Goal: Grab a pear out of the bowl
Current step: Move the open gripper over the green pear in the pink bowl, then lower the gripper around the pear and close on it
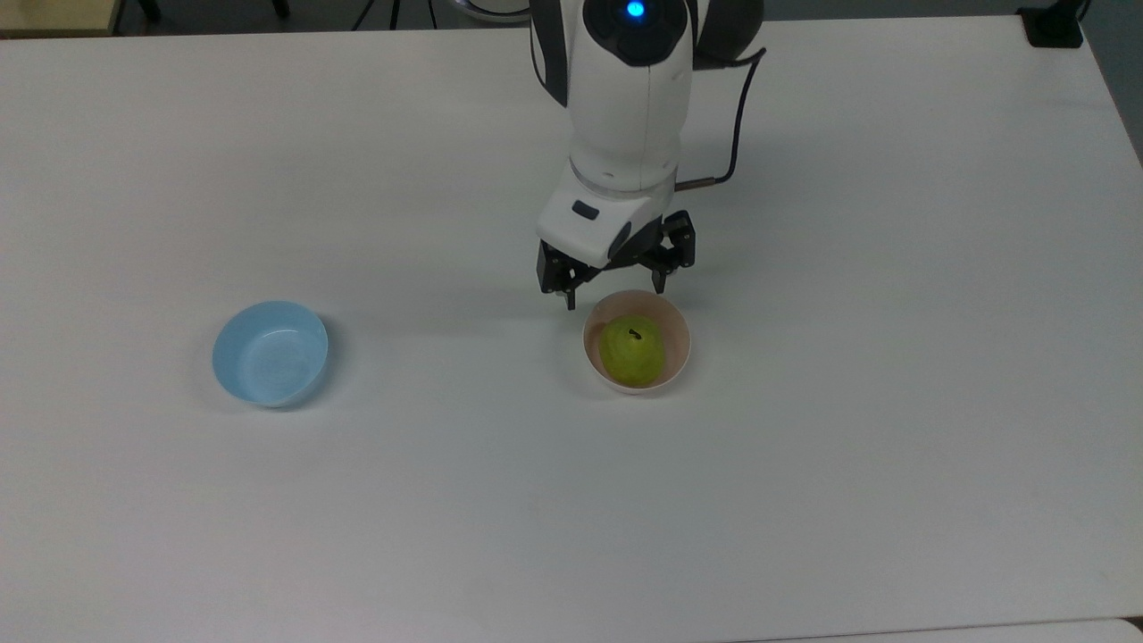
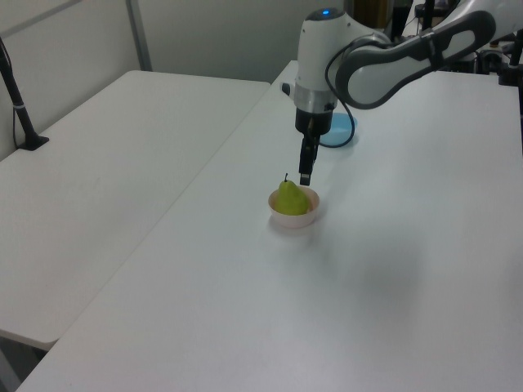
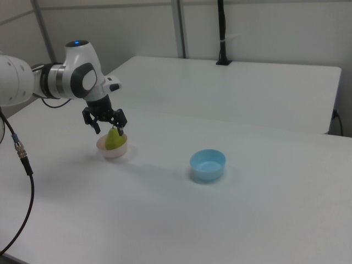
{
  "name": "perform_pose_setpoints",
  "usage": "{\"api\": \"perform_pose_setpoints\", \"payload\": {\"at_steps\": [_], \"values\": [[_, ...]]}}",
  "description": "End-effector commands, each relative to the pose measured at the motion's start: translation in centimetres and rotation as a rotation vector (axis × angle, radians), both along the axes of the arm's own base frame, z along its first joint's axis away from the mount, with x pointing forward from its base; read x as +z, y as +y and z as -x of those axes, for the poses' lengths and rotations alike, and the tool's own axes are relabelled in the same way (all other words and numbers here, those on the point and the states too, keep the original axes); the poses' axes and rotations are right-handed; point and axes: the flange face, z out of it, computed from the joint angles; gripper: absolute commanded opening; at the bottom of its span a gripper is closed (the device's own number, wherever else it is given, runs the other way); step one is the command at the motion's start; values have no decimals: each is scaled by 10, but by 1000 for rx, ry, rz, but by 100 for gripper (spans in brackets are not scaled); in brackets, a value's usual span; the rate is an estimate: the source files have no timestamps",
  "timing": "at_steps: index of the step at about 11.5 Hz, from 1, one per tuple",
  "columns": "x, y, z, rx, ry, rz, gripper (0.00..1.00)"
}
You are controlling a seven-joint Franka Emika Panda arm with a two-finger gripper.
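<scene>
We find the small rounded yellow-green pear point(image 1: 631, 351) seated stem-up in the small round pale pink plastic bowl point(image 1: 676, 319); the black two-finger gripper point(image 1: 614, 297) hangs released, fingers spread, at the bowl's far rim in the top view; the white table point(image 1: 893, 357) offers open room; the light blue bowl point(image 1: 270, 354) sits well apart

Smooth-skinned pear point(image 1: 631, 350) in a seemingly plastic bowl point(image 1: 677, 332) on a matt table point(image 1: 804, 500).
</scene>
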Motion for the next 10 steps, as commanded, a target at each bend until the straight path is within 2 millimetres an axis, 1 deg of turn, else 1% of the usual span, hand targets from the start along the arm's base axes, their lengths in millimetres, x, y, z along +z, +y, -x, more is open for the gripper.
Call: {"api": "perform_pose_setpoints", "payload": {"at_steps": [1,3,4,5,7,9,10], "values": [[-21,14,-4,30,-24,-3,99],[-33,21,-7,38,-37,-8,94],[-34,19,-9,39,-48,-5,93],[-41,19,-10,39,-48,-5,90],[-45,20,-12,40,-65,-9,90],[-56,22,-13,42,-62,-7,90],[-58,20,-14,45,-65,-2,88]]}}
